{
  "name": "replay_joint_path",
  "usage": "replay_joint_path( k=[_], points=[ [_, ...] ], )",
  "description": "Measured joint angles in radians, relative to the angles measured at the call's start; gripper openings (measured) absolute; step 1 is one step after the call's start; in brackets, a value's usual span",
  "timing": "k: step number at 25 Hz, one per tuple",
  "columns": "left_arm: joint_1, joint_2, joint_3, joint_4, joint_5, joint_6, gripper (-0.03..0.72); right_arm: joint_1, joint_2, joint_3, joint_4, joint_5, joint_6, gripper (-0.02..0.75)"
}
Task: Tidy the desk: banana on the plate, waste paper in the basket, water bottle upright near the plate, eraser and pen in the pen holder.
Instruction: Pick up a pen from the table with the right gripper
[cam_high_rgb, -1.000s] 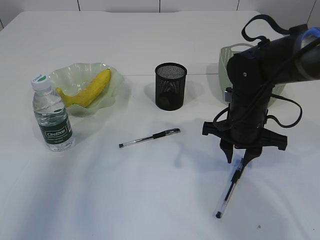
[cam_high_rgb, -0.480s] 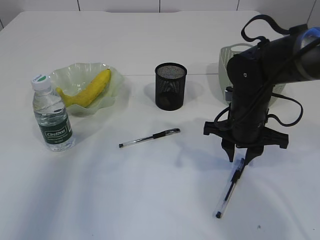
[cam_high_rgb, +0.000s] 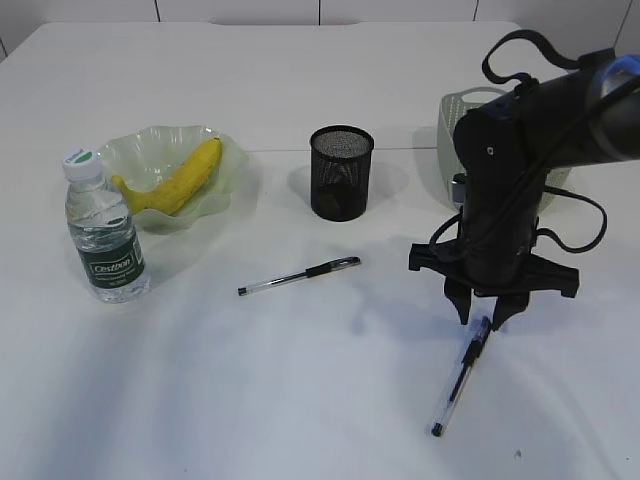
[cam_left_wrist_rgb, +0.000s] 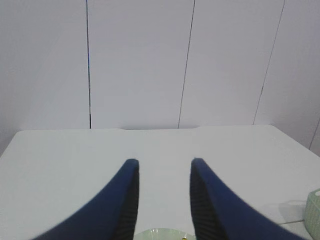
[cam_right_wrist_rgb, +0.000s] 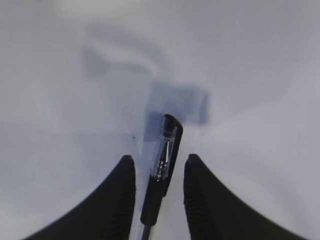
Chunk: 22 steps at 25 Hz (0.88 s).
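My right gripper (cam_high_rgb: 482, 318) points down, open, with its fingers straddling the capped end of a clear pen (cam_high_rgb: 458, 380) that lies on the table; in the right wrist view the pen (cam_right_wrist_rgb: 167, 140) runs between the fingers with a gap on each side. A second pen (cam_high_rgb: 300, 275) lies mid-table. The banana (cam_high_rgb: 185, 175) rests on the green plate (cam_high_rgb: 130, 150), and the water bottle (cam_high_rgb: 105, 235) stands upright in front of it. The black mesh pen holder (cam_high_rgb: 341, 172) stands behind. My left gripper (cam_left_wrist_rgb: 165, 161) is open and empty. Eraser and waste paper are out of view.
The pale basket (cam_high_rgb: 455, 110) stands at the back right, mostly hidden behind my right arm. The green plate's rim (cam_left_wrist_rgb: 160, 234) shows at the bottom of the left wrist view, facing a white panelled wall.
My right gripper has edged sideways very slightly over the pen's capped end. The pens, bottle and banana have not moved.
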Motion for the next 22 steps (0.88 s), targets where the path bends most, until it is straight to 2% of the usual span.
replay_joint_path(
  k=[9,22],
  points=[
    [0.0,0.0,0.0,0.0,0.0,0.0,0.239,0.0,0.03,0.0,0.0,0.026,0.001,0.267],
    [0.0,0.0,0.0,0.0,0.0,0.0,0.239,0.0,0.03,0.0,0.0,0.001,0.002,0.249]
  ],
)
